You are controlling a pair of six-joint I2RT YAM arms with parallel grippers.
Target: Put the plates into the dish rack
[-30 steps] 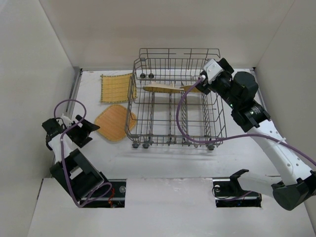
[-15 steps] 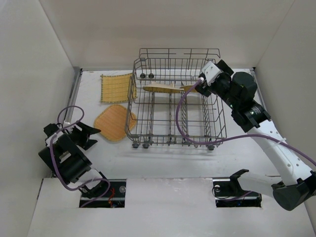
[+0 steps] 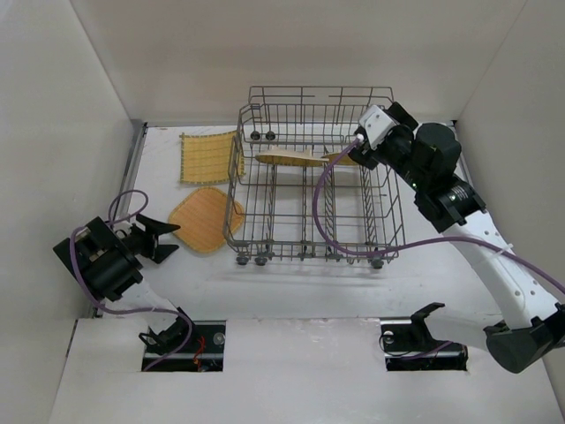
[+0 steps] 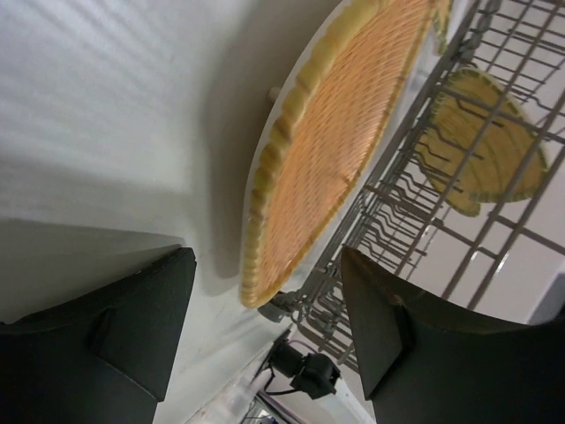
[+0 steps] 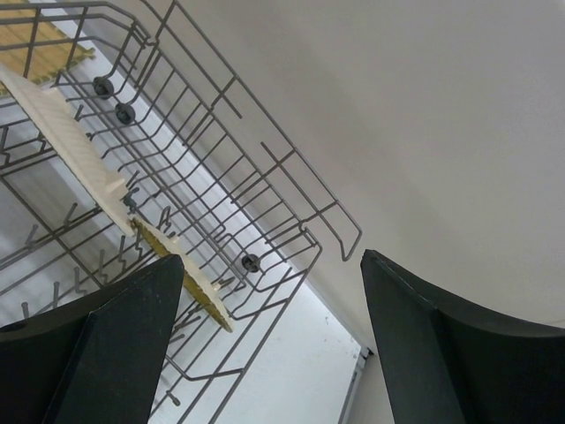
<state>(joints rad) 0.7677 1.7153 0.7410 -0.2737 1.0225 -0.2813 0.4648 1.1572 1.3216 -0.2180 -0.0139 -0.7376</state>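
The grey wire dish rack (image 3: pixel 380 225) stands mid-table. Two plates stand edge-on inside it: a pale one (image 3: pixel 287 160) and a tan one (image 3: pixel 337 159); both show in the right wrist view, pale (image 5: pixel 66 146) and tan (image 5: pixel 190 278). An orange-tan plate (image 3: pixel 205 218) lies flat left of the rack and crosses the middle of the left wrist view (image 4: pixel 340 150). A striped yellow plate (image 3: pixel 209 157) lies behind it. My left gripper (image 3: pixel 166 237) is open, just left of the orange plate, turned sideways. My right gripper (image 3: pixel 353 150) is open and empty above the rack's back right.
White walls close in the table on three sides. A metal rail (image 3: pixel 134 155) runs along the left wall. The rack's wheels (image 3: pixel 256 259) stand on the table near the orange plate. The right arm's purple cable (image 3: pixel 322 216) hangs over the rack.
The left arm has swung down and left, rolling its wrist; its open gripper now points at the orange plate's edge. The right gripper has stayed over the rack, shifting only slightly.
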